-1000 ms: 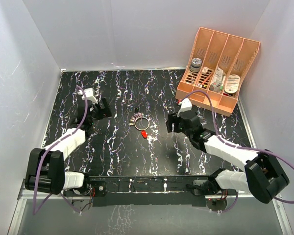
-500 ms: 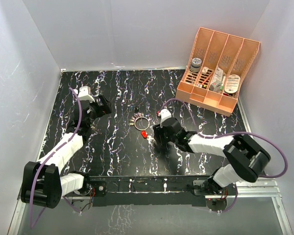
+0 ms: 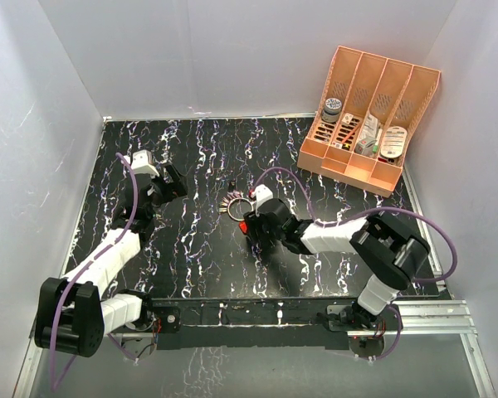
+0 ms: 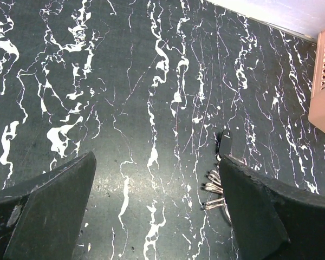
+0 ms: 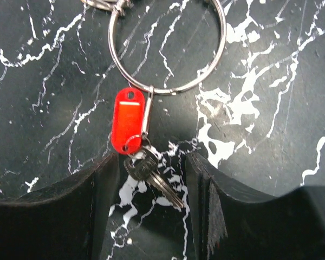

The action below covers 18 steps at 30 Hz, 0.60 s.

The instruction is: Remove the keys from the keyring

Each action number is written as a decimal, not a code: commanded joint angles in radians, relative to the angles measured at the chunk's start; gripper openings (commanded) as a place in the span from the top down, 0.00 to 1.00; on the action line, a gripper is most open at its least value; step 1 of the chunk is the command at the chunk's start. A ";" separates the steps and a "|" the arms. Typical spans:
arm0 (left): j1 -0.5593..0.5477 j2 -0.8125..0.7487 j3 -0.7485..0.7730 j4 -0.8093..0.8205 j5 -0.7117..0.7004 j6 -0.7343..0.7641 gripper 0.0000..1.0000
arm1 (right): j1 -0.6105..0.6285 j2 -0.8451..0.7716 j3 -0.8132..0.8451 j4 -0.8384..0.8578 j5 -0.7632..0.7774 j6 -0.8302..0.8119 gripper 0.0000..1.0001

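Observation:
The keyring [image 3: 240, 203] lies on the black marbled table, with a bunch of keys [image 3: 226, 206] at its left. In the right wrist view the keyring [image 5: 168, 90] carries a red tag [image 5: 127, 120], and small keys [image 5: 151, 176] hang below the tag. My right gripper [image 5: 151, 179] is open and low on the table, with one finger on each side of these small keys and the red tag just ahead. It shows in the top view [image 3: 252, 225] just below the ring. My left gripper [image 4: 157, 216] is open and empty. The bunched keys [image 4: 213, 195] lie beside its right finger [image 4: 271, 216].
An orange organiser [image 3: 415, 87] with several compartments of small items stands at the back right. A small black piece [image 3: 231, 182] lies just beyond the keyring and also shows in the left wrist view [image 4: 226, 143]. White walls enclose the table.
My right arm has swung left across the table, and its gripper now sits at the red tag and small keys. My left gripper has shifted only slightly.

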 commanded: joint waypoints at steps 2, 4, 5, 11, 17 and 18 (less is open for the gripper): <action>0.003 -0.017 -0.002 -0.007 -0.023 -0.001 0.05 | 0.001 0.048 0.074 0.076 -0.020 -0.005 0.49; 0.004 -0.017 -0.003 -0.005 -0.026 0.000 0.05 | 0.002 0.061 0.080 0.075 -0.024 -0.003 0.49; 0.002 -0.018 -0.003 -0.003 -0.027 0.000 0.05 | 0.002 0.066 0.081 0.075 -0.023 -0.003 0.49; 0.003 -0.013 -0.004 0.000 -0.032 0.003 0.05 | 0.002 0.075 0.086 0.035 -0.009 -0.002 0.54; 0.002 -0.010 -0.010 0.012 -0.029 -0.003 0.05 | 0.002 0.081 0.069 0.000 0.004 0.008 0.61; 0.002 -0.008 -0.010 0.012 -0.028 -0.005 0.05 | 0.002 0.085 0.067 0.000 0.005 0.010 0.63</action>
